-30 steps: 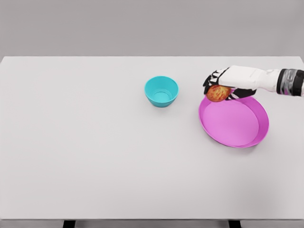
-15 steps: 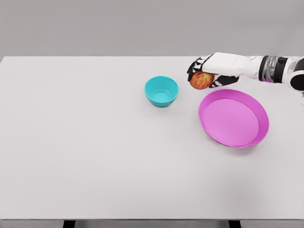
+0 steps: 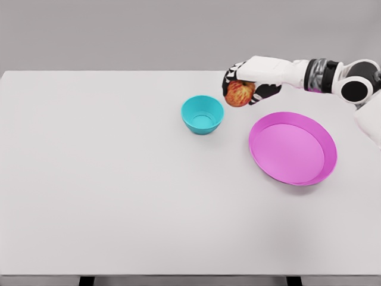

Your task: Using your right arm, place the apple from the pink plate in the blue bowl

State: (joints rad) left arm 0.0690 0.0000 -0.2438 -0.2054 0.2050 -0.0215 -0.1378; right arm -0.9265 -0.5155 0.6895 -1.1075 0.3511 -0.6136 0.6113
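My right hand (image 3: 247, 83) has its 5 fingers curled around the round red-and-yellow apple (image 3: 239, 93), which hangs under my palm, clear of the white tabletop (image 3: 107, 190). The shallow pink round plate (image 3: 293, 148) lies below and behind my fingers, empty, and the small blue-green bowl (image 3: 202, 114) sits just beyond my fingertips, near but not yet under the apple. To finish the carry well, I judge I should bring the apple across until it is squarely above the bowl's opening, not its near rim, then lower it before loosening my fingers, so the fruit settles inside and does not bounce or tip the light bowl. My grip should not slacken until then. My left arm is out of sight.
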